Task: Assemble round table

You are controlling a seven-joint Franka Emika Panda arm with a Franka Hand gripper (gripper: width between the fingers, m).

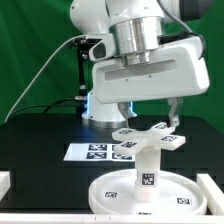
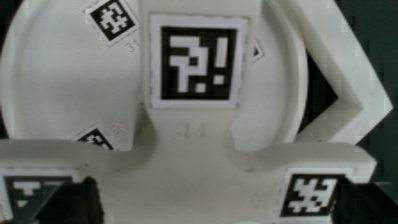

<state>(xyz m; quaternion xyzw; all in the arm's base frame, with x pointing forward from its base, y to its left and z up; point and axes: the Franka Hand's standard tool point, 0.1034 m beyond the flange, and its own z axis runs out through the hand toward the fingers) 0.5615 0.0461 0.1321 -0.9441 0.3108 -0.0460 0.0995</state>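
The round disc (image 1: 105,196) lies flat at the front of the table. The thick leg (image 1: 148,172) stands upright on it. The cross-shaped foot piece (image 1: 148,138) sits on top of the leg. My gripper (image 1: 147,118) hangs just above the foot piece with its fingers spread wide, one to each side of the piece's middle. In the wrist view the foot piece (image 2: 196,140) fills the picture, and the gripper (image 2: 219,200) shows as dark fingers (image 2: 75,200) at its two sides, wide apart. The jaws are open.
The marker board (image 1: 85,152) lies flat behind the disc toward the exterior view's left. The arm's base (image 1: 100,105) stands behind it. White edge pieces (image 1: 8,185) show at the table's sides.
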